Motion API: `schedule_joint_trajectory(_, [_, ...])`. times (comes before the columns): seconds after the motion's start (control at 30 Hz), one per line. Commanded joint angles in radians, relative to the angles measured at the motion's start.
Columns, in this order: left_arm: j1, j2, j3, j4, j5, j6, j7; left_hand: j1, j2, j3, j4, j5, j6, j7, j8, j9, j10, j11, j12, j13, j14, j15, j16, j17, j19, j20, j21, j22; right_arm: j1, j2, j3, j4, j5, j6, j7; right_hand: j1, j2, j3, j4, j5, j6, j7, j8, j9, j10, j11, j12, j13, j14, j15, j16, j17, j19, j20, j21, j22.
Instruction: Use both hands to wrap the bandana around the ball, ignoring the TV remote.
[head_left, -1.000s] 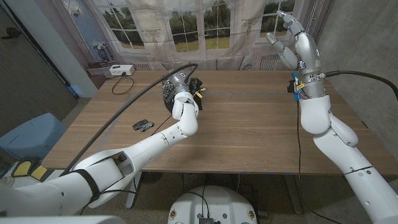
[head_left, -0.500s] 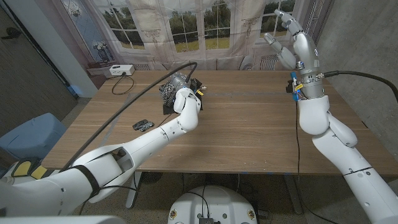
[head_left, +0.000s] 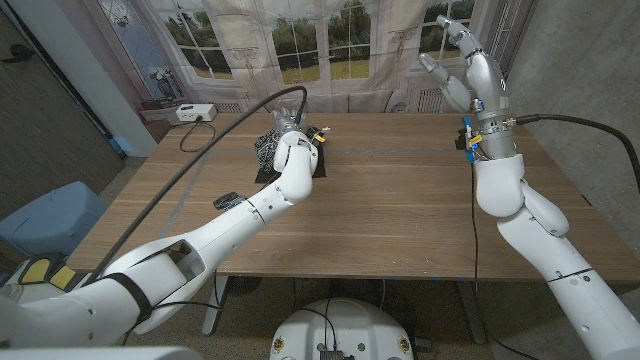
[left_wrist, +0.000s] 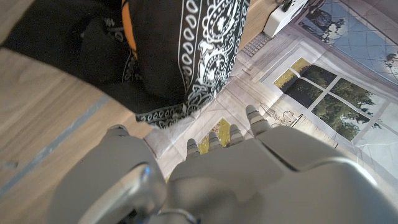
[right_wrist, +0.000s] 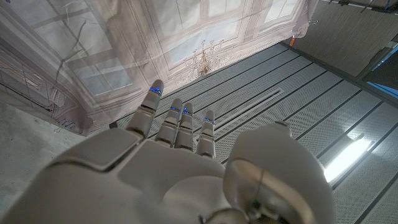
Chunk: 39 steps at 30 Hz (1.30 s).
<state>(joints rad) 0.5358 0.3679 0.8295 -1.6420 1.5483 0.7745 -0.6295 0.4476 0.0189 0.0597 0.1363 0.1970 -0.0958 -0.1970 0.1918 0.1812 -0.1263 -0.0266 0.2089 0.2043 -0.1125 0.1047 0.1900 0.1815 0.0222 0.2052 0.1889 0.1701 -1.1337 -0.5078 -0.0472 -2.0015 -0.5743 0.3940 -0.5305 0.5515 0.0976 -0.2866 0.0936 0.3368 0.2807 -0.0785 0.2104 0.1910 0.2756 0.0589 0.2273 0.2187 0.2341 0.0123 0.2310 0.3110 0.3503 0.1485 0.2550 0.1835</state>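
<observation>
Left robot hand (head_left: 288, 127) opened at the bandana (head_left: 268, 148) and moved a little farther out, now over the bundle near the far edge; right robot hand (head_left: 462, 62) drifted slightly, raised off to the right. Ball was hidden, probably under the cloth where orange showed (left_wrist: 127, 28). Remote (head_left: 228, 200) lay apart, nearer. Best next: bring right down to share the cloth, keep folds tight. Right: fingers spread, holding nothing. Left: open, holding nothing; bandana hung just past its fingertips (left_wrist: 252, 115).
</observation>
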Motion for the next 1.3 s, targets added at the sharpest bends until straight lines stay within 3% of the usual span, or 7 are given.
schedule_joint_trajectory(0.03, [0.113,0.049,-0.150,-0.246,-0.349,-0.034,0.349,-0.012,0.001,-0.007,-0.005,-0.002,0.032,-0.004,0.010,0.001,0.031,0.003,0.016,-0.001,0.036,-0.002,0.013,0.000,0.031,0.003,0.013,0.006,0.029,0.003,-0.033,0.023,0.028,-0.012,0.015,-0.008,-0.001,-0.005,0.001,0.007,0.011,-0.002,-0.003,0.002,0.008,-0.001,-0.003,0.000,0.009,0.003,0.008,0.000,0.010,0.002,-0.002,0.004])
schedule_joint_trajectory(0.43, [0.166,0.127,-0.240,-0.392,-0.747,-0.083,0.538,-0.020,0.007,-0.009,-0.011,-0.002,0.079,0.005,0.018,0.000,0.069,0.003,0.027,-0.005,0.071,0.013,0.015,-0.001,0.055,0.008,0.017,0.007,0.081,-0.016,-0.076,0.087,0.160,-0.014,0.085,-0.021,0.000,-0.008,0.008,0.006,0.007,-0.006,-0.005,0.002,0.002,0.001,-0.007,0.000,0.001,0.007,0.006,0.001,0.009,0.002,-0.005,0.004])
schedule_joint_trajectory(0.73, [0.203,0.181,-0.315,-0.453,-1.049,-0.197,0.667,-0.026,0.016,-0.008,-0.014,-0.001,0.109,0.005,0.019,-0.001,0.103,0.003,0.036,-0.007,0.103,0.021,0.019,-0.001,0.065,0.008,0.017,0.009,0.133,-0.052,-0.120,0.147,0.363,-0.006,0.210,-0.057,0.013,-0.012,0.027,0.003,-0.004,-0.050,-0.015,0.001,-0.054,-0.015,-0.031,-0.005,-0.061,0.011,-0.021,-0.010,-0.018,-0.036,-0.024,0.002])
schedule_joint_trajectory(0.8, [0.217,0.190,-0.342,-0.453,-1.134,-0.250,0.688,-0.027,0.018,-0.008,-0.014,0.000,0.105,0.003,0.016,-0.001,0.102,0.004,0.035,-0.007,0.105,0.021,0.019,-0.001,0.067,0.008,0.018,0.009,0.145,-0.063,-0.130,0.170,0.445,0.007,0.253,-0.065,0.015,-0.012,0.031,0.001,-0.018,-0.060,-0.020,0.000,-0.066,-0.021,-0.035,-0.006,-0.071,0.016,-0.025,-0.013,-0.024,-0.023,-0.028,0.002])
schedule_joint_trajectory(0.93, [0.238,0.209,-0.385,-0.439,-1.295,-0.355,0.709,-0.029,0.021,-0.008,-0.014,0.000,0.096,-0.004,0.010,-0.001,0.104,0.004,0.034,-0.007,0.106,0.024,0.017,-0.001,0.071,0.008,0.018,0.009,0.167,-0.085,-0.150,0.202,0.587,0.002,0.330,-0.087,0.017,-0.016,0.039,-0.005,-0.057,-0.074,-0.030,-0.002,-0.108,-0.026,-0.043,-0.012,-0.097,0.041,-0.033,-0.027,-0.037,0.055,-0.038,0.001])
schedule_joint_trajectory(1.2, [0.274,0.230,-0.422,-0.404,-1.516,-0.509,0.736,-0.041,0.026,-0.011,-0.010,0.002,0.101,-0.007,0.008,-0.002,0.107,0.008,0.032,-0.008,0.103,0.038,0.012,0.000,0.066,0.010,0.014,0.010,0.217,-0.114,-0.200,0.262,0.775,-0.055,0.420,-0.126,0.008,-0.026,0.048,-0.017,-0.128,-0.059,-0.034,-0.004,-0.181,0.000,-0.048,-0.021,-0.156,0.104,-0.043,-0.044,-0.082,0.068,-0.061,-0.002])
schedule_joint_trajectory(1.3, [0.285,0.239,-0.428,-0.388,-1.580,-0.562,0.732,-0.056,0.026,-0.017,-0.004,0.003,0.105,-0.007,0.007,-0.002,0.111,0.008,0.032,-0.009,0.102,0.043,0.010,0.001,0.057,0.011,0.011,0.010,0.236,-0.093,-0.222,0.300,0.787,-0.064,0.389,-0.149,0.005,-0.027,0.047,-0.023,-0.138,-0.014,-0.024,-0.005,-0.216,0.055,-0.046,-0.031,-0.204,0.143,-0.048,-0.068,-0.178,0.066,-0.085,-0.007])
